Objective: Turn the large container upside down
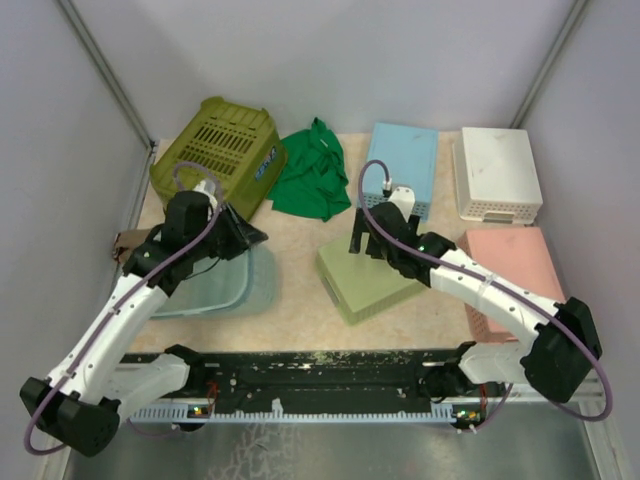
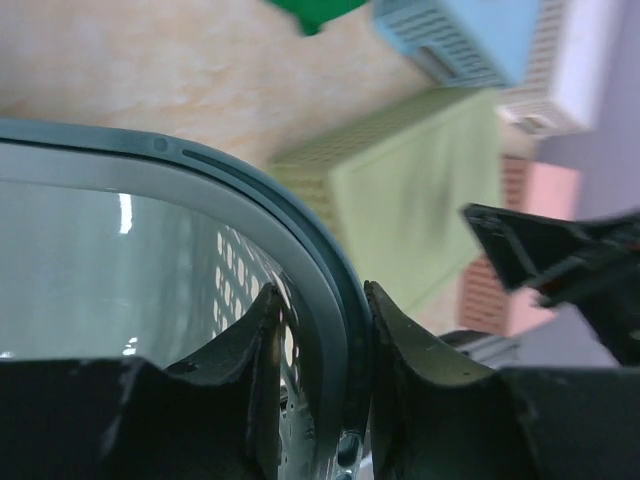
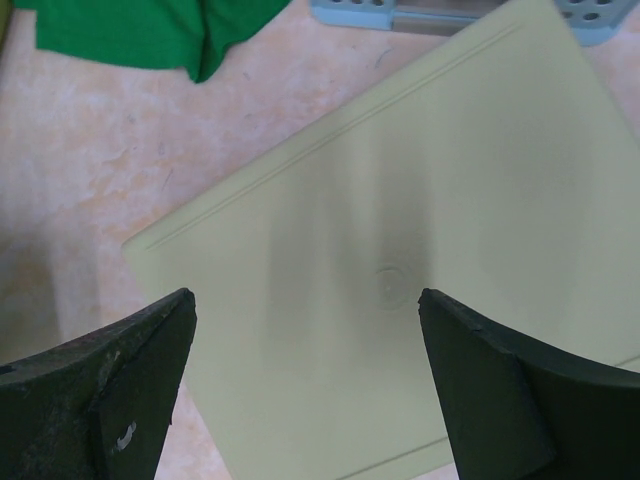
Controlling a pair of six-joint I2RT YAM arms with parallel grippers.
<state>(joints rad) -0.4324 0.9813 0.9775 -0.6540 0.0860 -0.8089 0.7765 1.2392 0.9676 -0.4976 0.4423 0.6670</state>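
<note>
Left wrist view has the left tool [image 2: 322,295] clenched on the rim of the tub [image 2: 250,190], one finger inside the wall and one outside. From the top view, the tub [image 1: 225,290] is being lifted off the lower left of the counter [image 1: 290,240], with the left tool [image 1: 235,232] at its upper right edge. The right tool [image 1: 362,235] hangs released over the pale green bin [image 1: 365,280] in the middle of the frame, and in its own camera the right tool [image 3: 305,300] has its jaws wide apart above the bin's flat bottom [image 3: 450,180], touching nothing. The likeliest trouble is the hold itself: it is a narrow pinch on a smooth, curved rim, so the tub may swing or slide out as its weight hangs from that one spot. Space is tight too, and a wide turn could knock the olive basket [image 1: 222,150] at upper left or the green bin just to the right. A tub dropped halfway could also land on its side instead of its mouth. As for writing, the basket carries a small bluish label [image 1: 265,165], too small to read, and nothing else legible shows.
</note>
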